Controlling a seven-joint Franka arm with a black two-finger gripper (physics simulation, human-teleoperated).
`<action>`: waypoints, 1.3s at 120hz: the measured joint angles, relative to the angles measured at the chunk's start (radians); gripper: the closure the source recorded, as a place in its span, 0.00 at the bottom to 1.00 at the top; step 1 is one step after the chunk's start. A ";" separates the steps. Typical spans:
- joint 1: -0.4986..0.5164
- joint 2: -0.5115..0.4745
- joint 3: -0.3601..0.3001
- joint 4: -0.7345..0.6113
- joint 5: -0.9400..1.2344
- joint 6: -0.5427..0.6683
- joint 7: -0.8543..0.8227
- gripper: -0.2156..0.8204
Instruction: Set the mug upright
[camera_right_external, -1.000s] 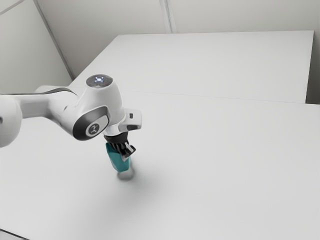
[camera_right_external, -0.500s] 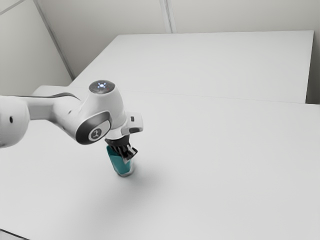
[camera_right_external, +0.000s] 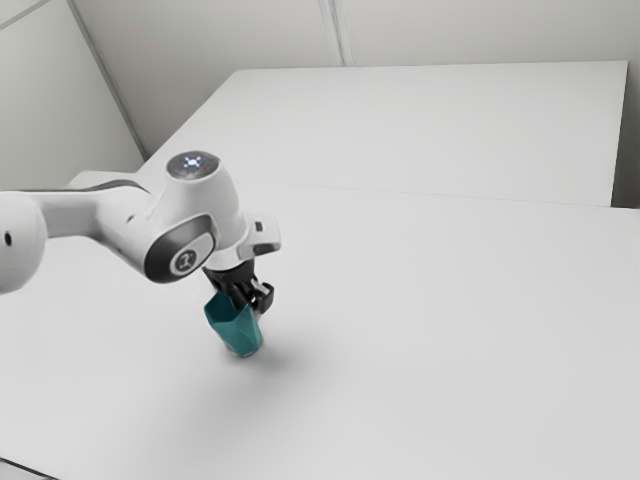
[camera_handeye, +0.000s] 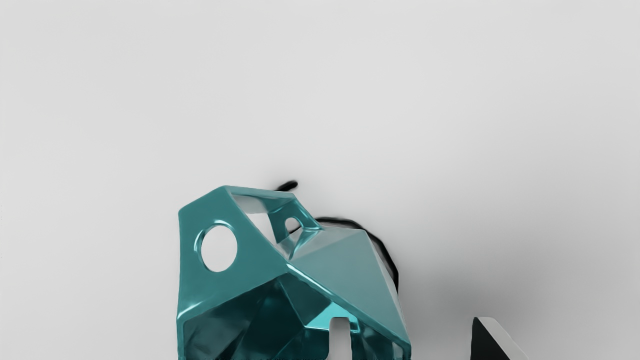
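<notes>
**Objects counted by kind**

One arm (camera_right_external: 200, 225) is shown, fitted with one gripper (camera_right_external: 252, 303). On the gripper, two fingers (camera_handeye: 341, 342) are counted. One mug (camera_right_external: 235, 330) is seen in both the exterior and the wrist view; through its teal walls, two round holes (camera_handeye: 199, 235) are seen to be cut. Two white table tops (camera_right_external: 450, 340) are distinguished in the exterior view. One small light (camera_right_external: 193, 161) is borne by the arm.
</notes>
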 joint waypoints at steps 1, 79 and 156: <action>0.000 -0.002 0.000 0.000 0.000 0.000 0.000 0.60; 0.097 0.036 -0.023 0.338 -0.158 -0.369 0.002 0.25; 0.163 0.121 -0.046 0.723 -0.177 -0.700 0.007 0.23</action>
